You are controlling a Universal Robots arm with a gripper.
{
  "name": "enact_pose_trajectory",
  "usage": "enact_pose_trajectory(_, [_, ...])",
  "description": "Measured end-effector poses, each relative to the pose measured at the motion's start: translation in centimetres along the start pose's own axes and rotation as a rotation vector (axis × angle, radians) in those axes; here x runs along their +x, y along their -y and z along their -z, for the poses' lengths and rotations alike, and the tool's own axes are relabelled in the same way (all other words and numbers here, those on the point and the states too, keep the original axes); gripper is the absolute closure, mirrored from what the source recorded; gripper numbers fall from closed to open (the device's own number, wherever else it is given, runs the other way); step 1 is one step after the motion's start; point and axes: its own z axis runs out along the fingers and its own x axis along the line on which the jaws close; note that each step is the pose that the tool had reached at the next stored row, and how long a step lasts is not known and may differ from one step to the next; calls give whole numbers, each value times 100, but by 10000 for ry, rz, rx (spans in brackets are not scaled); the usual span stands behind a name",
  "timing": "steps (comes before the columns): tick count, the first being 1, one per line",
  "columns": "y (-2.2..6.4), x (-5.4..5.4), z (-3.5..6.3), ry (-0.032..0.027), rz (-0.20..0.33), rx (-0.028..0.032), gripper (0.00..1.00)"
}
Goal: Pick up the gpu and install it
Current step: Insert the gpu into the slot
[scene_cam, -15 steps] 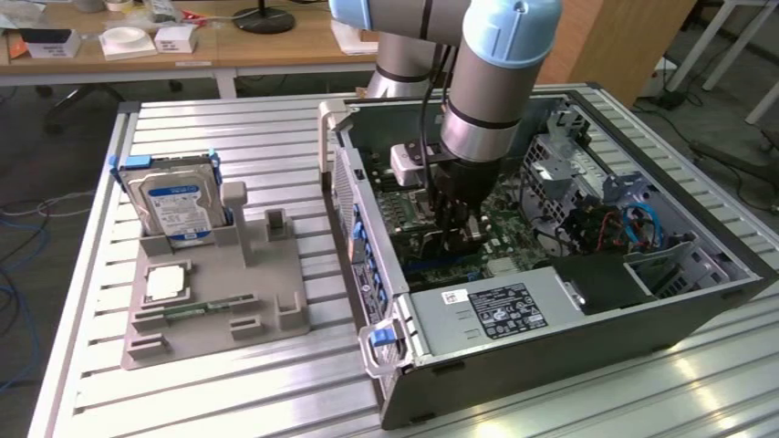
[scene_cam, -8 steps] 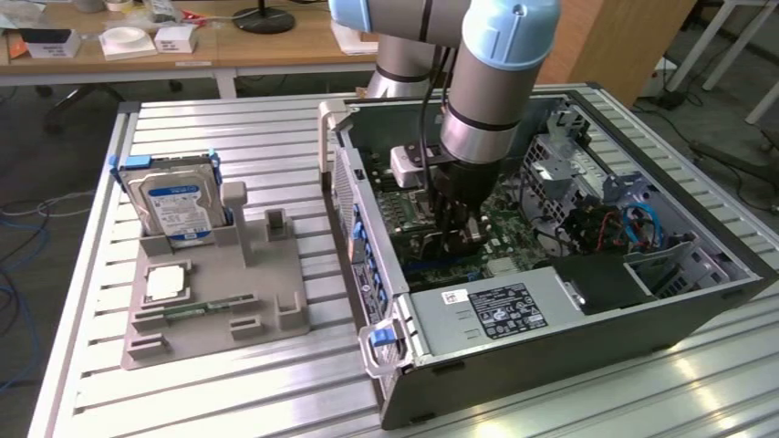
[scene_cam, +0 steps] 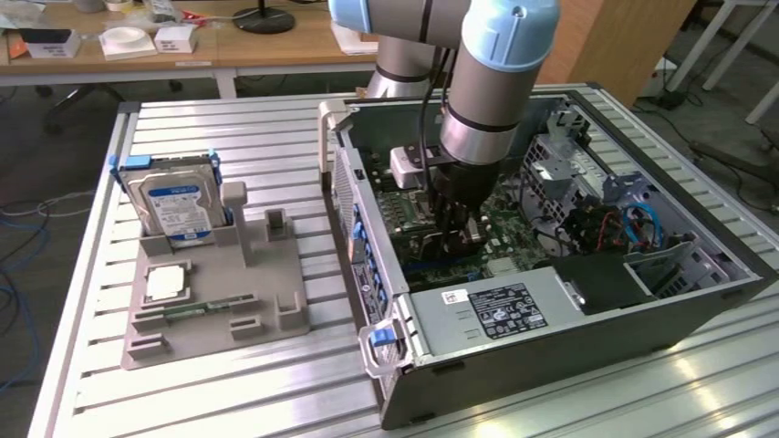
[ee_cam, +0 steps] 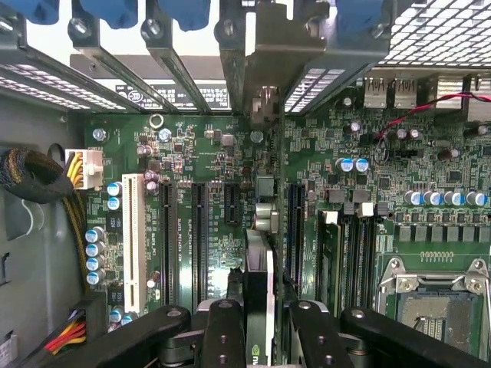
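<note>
1. Over the motherboard (ee_cam: pixel 199 146) inside the computer case (scene_cam: pixel 585 315): gpu (ee_cam: pixel 261 284) edge-on, upright, near the expansion slots (ee_cam: pixel 193 230).
2. Pinched across its 2 flat faces by gripper (ee_cam: pixel 268 341) fingers (ee_cam: pixel 224 337).
3. Probably light, stiff, fragile; calls for hold on faces, away from connector edge.

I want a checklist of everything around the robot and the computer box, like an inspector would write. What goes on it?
Surface: slatted metal table carrying a grey parts holder and an open computer case.
Job's things: gpu edge-on inside the case by the motherboard slots; seated or not, cannot tell.
Clutter: hard drive upright in the holder; green RAM stick lying in it.
Grippers: gripper shut on the gpu, inside the case.
Cables: black-sleeved bundle with yellow wires, red wire, blue cables, all inside the case.
Surroundings: wooden desk behind the table.
</note>
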Motion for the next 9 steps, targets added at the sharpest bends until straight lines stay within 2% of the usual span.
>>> enact_pose_trajectory(9, [0,0,0,-1,0,0,73])
